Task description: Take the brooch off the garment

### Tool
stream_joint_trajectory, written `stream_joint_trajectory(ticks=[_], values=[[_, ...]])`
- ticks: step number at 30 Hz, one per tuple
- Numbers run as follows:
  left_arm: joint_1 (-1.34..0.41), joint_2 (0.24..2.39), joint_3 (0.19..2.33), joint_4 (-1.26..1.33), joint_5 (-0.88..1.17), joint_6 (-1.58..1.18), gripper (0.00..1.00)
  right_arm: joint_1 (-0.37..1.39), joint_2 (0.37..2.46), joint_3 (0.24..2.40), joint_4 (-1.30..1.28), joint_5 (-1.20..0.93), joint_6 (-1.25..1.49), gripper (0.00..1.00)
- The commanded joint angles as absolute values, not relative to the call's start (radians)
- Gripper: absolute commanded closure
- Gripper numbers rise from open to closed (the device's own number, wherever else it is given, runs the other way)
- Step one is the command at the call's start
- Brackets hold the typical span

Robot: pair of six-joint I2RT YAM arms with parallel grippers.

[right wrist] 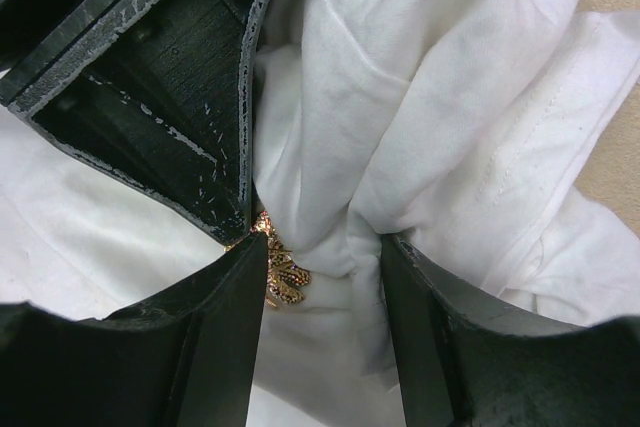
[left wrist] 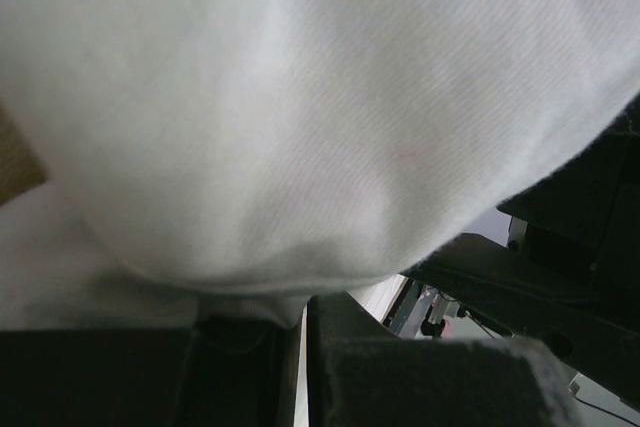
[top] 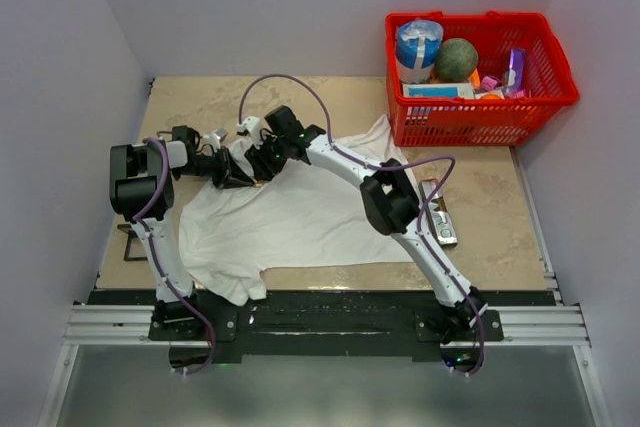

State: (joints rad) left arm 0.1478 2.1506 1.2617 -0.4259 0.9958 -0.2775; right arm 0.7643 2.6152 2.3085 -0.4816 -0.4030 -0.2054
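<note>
The white garment [top: 300, 212] lies spread and wrinkled on the table. Both grippers meet at its upper left part. My left gripper [top: 238, 175] is shut with its fingertips at the brooch; in the left wrist view the garment [left wrist: 300, 107] fills the frame above the nearly closed fingers [left wrist: 400, 367]. My right gripper [right wrist: 323, 247] is open, its jaws either side of a raised fold of the garment [right wrist: 420, 97]. The small orange-gold brooch [right wrist: 282, 272] is pinned to the cloth, right against the inner edge of the left finger [right wrist: 200, 347], below the dark left gripper's finger [right wrist: 150, 77].
A red basket [top: 540, 97] of assorted items stands at the back right. A long silver bar [top: 440, 212] lies on the table right of the shirt. A dark frame-like object [top: 130, 244] sits at the table's left edge.
</note>
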Motion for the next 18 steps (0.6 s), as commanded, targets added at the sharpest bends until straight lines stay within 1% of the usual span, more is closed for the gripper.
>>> stream_joint_trajectory(ticks=[1,6,11,18], values=[[0.129,2.183,1.270,-0.400,0.928,-0.262,0.90,0.759,2.717,2.284,-0.646,-0.379,-0.178,0.47],[0.129,2.181,1.273,-0.400,0.928,-0.264,0.90,0.759,2.720,2.287,-0.652,-0.377,-0.181,0.47],[0.130,2.184,1.275,-0.400,0.928,-0.265,0.90,0.773,2.726,2.295,-0.680,-0.356,-0.210,0.51],[0.129,2.189,1.279,-0.399,0.928,-0.267,0.90,0.787,2.726,2.289,-0.696,-0.331,-0.229,0.52]])
